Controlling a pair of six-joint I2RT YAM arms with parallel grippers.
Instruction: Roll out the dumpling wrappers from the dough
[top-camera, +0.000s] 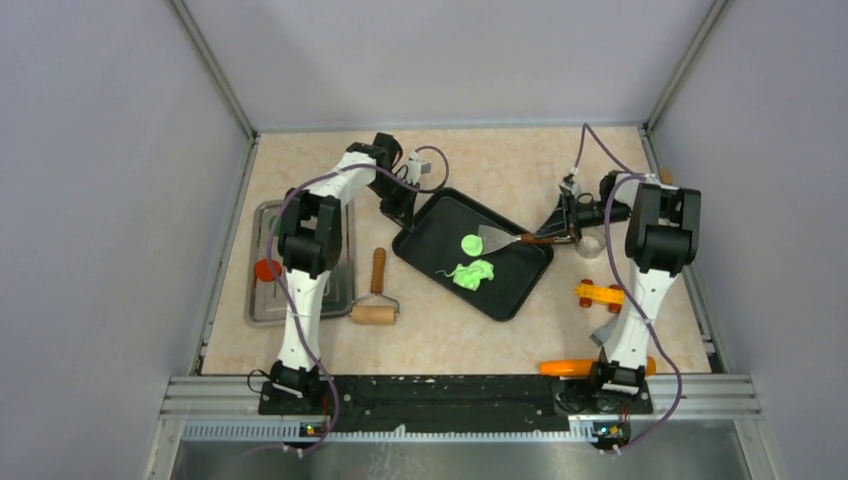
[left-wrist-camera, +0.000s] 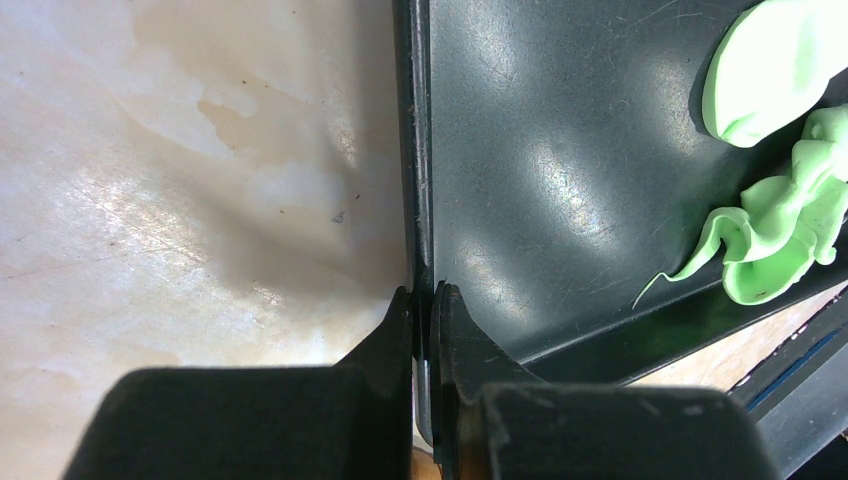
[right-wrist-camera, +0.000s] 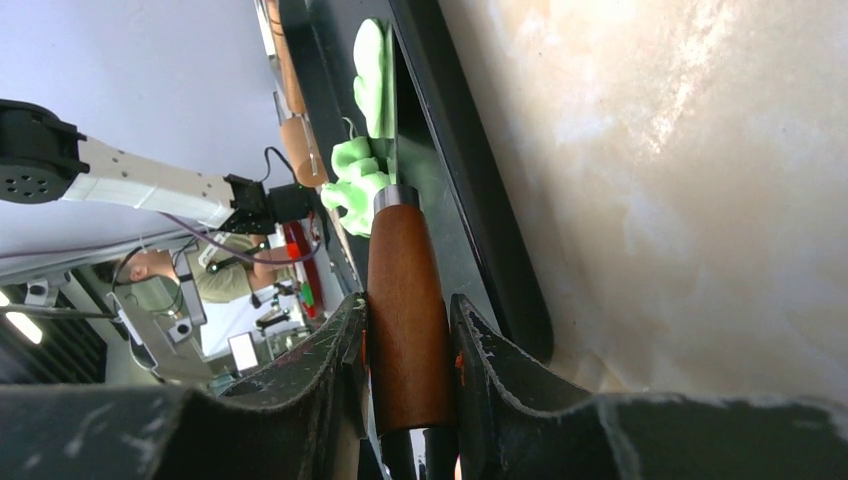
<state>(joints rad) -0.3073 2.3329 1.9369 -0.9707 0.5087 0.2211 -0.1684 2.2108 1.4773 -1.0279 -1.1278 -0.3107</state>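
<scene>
A black tray (top-camera: 440, 220) lies tilted mid-table. On it rest a round lime-green dumpling wrapper (top-camera: 471, 243) and, just nearer, a ragged scrap of green dough (top-camera: 472, 273). My left gripper (top-camera: 405, 225) is shut on the tray's left rim (left-wrist-camera: 421, 200); the wrapper (left-wrist-camera: 770, 70) and dough (left-wrist-camera: 780, 240) lie far right in that view. My right gripper (top-camera: 565, 232) is shut on the brown wooden handle (right-wrist-camera: 405, 290) of a scraper whose metal blade (top-camera: 495, 238) lies beside the wrapper. In the right wrist view the dough (right-wrist-camera: 360, 185) sits just past the handle's end.
A wooden rolling pin (top-camera: 375, 300) lies left of the black tray. A metal tray (top-camera: 335, 285) at the far left holds a red disc (top-camera: 266, 269). An orange-yellow toy (top-camera: 598, 294) and an orange tool (top-camera: 570, 367) lie near the right arm.
</scene>
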